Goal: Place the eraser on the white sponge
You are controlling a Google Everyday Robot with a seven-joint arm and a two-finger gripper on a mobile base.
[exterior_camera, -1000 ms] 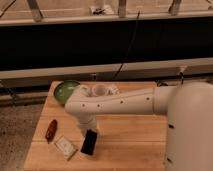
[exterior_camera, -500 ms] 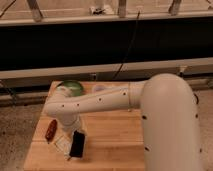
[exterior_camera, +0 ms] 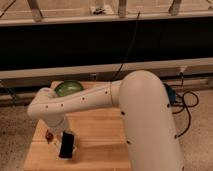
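The end effector [exterior_camera: 64,135] hung low over the tabletop's [exterior_camera: 100,135] left side, pinching the eraser [exterior_camera: 66,145] by its upper end, block dangling upright. It looked light, stiff and matte, so grippy enough. The white sponge was hidden from view.

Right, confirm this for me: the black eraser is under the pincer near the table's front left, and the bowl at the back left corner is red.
Not quite: the bowl is green, not red, as the camera view shows. The rest stands: the black eraser is under the pincer near the front left of the wooden table.
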